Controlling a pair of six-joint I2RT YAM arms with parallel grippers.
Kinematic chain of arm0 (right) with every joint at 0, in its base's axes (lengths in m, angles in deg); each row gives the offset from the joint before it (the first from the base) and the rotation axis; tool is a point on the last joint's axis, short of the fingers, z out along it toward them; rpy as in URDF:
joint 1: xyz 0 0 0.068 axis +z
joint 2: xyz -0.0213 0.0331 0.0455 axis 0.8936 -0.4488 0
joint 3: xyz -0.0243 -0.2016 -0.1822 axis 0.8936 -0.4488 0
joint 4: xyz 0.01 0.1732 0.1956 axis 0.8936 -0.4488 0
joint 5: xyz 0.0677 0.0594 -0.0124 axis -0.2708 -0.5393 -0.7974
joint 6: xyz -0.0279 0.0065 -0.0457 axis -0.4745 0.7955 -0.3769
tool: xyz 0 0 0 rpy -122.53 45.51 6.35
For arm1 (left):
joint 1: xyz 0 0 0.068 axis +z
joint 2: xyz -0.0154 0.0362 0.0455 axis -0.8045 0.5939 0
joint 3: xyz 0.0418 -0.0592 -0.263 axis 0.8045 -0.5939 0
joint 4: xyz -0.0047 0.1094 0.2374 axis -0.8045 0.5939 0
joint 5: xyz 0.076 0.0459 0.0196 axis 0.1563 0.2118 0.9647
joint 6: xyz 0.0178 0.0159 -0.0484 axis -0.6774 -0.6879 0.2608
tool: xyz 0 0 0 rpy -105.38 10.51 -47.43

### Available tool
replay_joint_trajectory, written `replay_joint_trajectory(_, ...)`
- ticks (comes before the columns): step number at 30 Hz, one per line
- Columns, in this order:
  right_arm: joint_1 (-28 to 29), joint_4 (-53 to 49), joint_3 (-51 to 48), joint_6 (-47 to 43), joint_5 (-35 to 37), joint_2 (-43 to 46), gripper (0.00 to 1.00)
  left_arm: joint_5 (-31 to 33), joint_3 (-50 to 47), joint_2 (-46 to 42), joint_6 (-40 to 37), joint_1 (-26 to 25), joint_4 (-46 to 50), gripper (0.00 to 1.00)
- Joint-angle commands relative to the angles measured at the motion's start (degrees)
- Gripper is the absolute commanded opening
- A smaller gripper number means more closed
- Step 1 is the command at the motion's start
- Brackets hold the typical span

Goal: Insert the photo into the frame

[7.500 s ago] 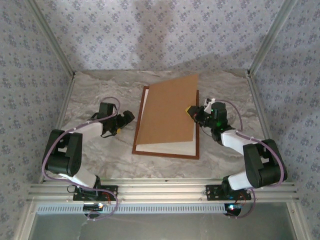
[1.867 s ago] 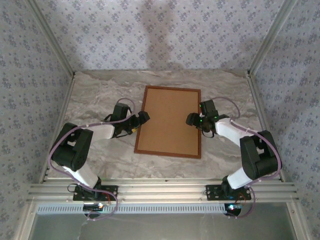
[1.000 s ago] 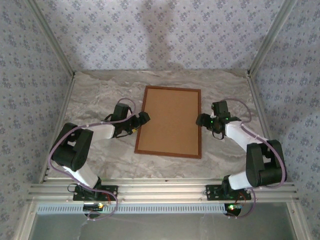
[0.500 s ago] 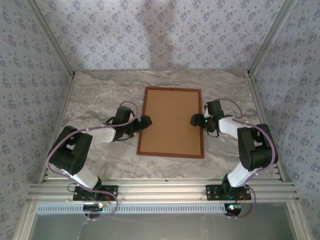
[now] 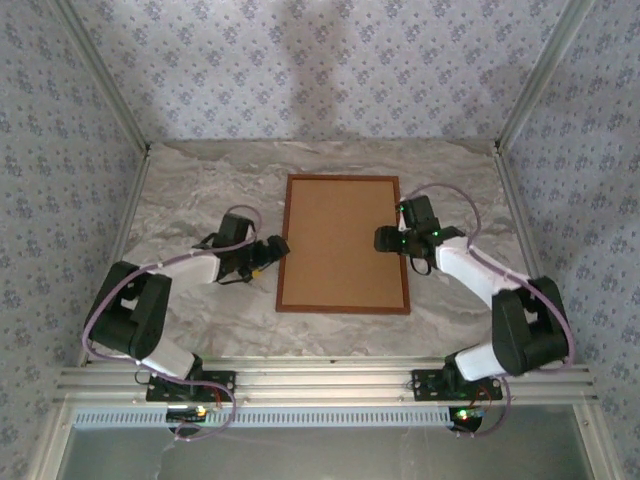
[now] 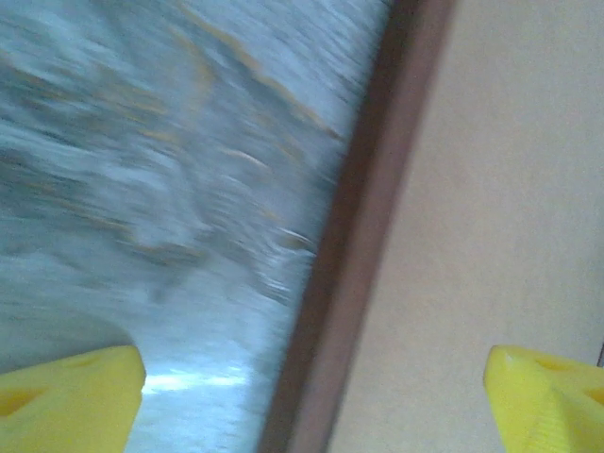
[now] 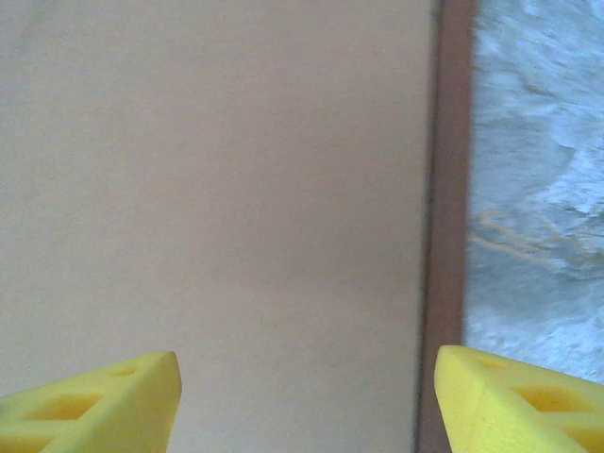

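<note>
The frame (image 5: 340, 309) of dark reddish-brown wood lies flat in the middle of the table, with a plain brown backing board (image 5: 342, 240) covering its inside. The photo is hidden. My left gripper (image 5: 277, 247) hangs open at the frame's left rail. In the left wrist view, yellow fingertips (image 6: 66, 396) stand wide apart, one over the marble and one over the board, with the rail (image 6: 359, 245) between them. My right gripper (image 5: 384, 238) hangs open over the right rail (image 7: 448, 189), one fingertip (image 7: 94, 401) over the board (image 7: 217, 170). Nothing is gripped.
The marble-patterned table (image 5: 200, 190) is walled by patterned panels at the back and both sides. Aluminium posts (image 5: 525, 100) stand in the back corners and a rail (image 5: 320, 380) runs along the near edge by the arm bases.
The frame has slid slightly right and squared up. My left gripper has drawn back a little to the left rail; my right gripper has stayed at the right rail.
</note>
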Motion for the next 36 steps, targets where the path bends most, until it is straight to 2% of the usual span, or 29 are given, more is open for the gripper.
replay_joint_trajectory(1, 6.2, -7.0, -0.8, -1.3, 1.7, 3.4, 0.73, 3.1, 0.8, 0.1, -4.5, 2.3, 7.4, 0.87)
replay_joint_trajectory(6, 17.9, -6.2, -0.8, 0.6, 0.8, 3.5, 0.74, 3.2, 2.2, 2.9, -6.3, 2.4, 9.0, 0.77)
replay_joint_trajectory(9, 24.0, -6.2, 0.3, 0.2, 3.2, 0.8, 0.75, 2.5, 1.7, 4.2, -6.4, 2.1, 8.4, 0.76)
replay_joint_trajectory(16, 32.1, -6.5, 4.5, -2.2, 7.6, -5.6, 0.76, 2.4, 1.4, 6.7, -6.9, 0.5, 8.6, 0.77)
replay_joint_trajectory(26, 37.1, -9.8, 9.9, -6.1, 14.3, -15.2, 0.79, 3.8, 2.9, 9.9, -8.5, -2.8, 11.5, 0.8)
replay_joint_trajectory(36, 37.0, -12.4, 14.0, -6.9, 19.2, -21.2, 0.81, 4.9, 3.3, 12.2, -9.7, -3.2, 13.6, 0.81)
